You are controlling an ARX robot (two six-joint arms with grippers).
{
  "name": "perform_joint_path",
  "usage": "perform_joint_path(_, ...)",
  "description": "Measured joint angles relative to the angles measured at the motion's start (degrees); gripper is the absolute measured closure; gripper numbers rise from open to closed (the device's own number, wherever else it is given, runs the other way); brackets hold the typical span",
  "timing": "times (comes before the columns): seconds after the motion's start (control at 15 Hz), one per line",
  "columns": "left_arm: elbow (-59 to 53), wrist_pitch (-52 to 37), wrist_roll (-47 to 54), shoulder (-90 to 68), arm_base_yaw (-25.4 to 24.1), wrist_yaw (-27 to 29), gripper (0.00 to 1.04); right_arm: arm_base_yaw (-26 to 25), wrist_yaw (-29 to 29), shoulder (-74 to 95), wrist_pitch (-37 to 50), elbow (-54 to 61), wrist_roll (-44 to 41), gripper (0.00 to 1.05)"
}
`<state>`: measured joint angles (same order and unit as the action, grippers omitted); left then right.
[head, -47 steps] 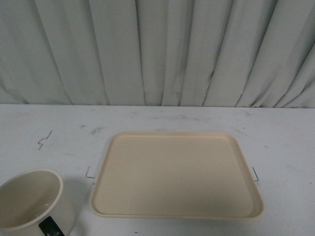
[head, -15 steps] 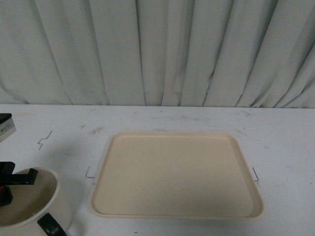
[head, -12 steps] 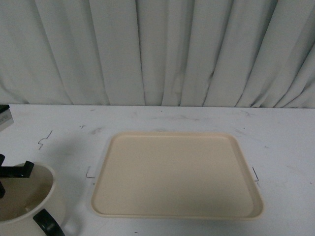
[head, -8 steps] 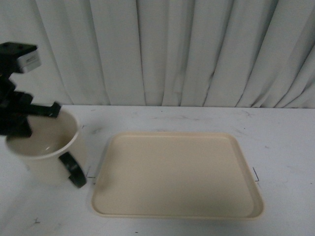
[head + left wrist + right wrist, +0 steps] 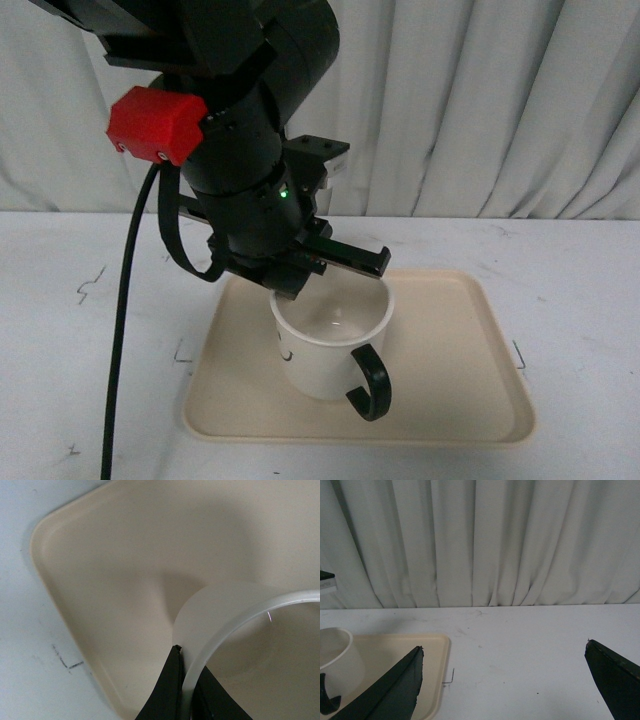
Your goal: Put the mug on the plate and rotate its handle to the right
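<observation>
while left tool clamps mug rim, right tool gapes | one mug — one plate — one handle

My front camera sits between my arms, looking ahead and slightly down across the table to the curtain. My left arm stands close to the lens, filling the upper left. My left wrist camera looks steeply down, very near the mug rim and one plate corner. My right wrist camera rides low off to the side, facing the curtain roughly level. All three views share the mug and part of the plate.
</observation>
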<state>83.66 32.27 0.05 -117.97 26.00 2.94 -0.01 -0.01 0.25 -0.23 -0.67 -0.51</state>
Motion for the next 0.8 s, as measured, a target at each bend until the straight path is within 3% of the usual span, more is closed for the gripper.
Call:
perform_joint_path(0.53, 3.0, -1.2, 1.1, -5.0, 2.1, 0.8, 1.0, 0.0, 0.0, 0.0, 0.0, 0.0, 0.0, 0.06)
perform_joint_path(0.8, 2.3, -2.3, 1.7, -4.7, 3.0, 0.4, 0.52, 0.0, 0.0, 0.0, 0.0, 0.0, 0.0, 0.06)
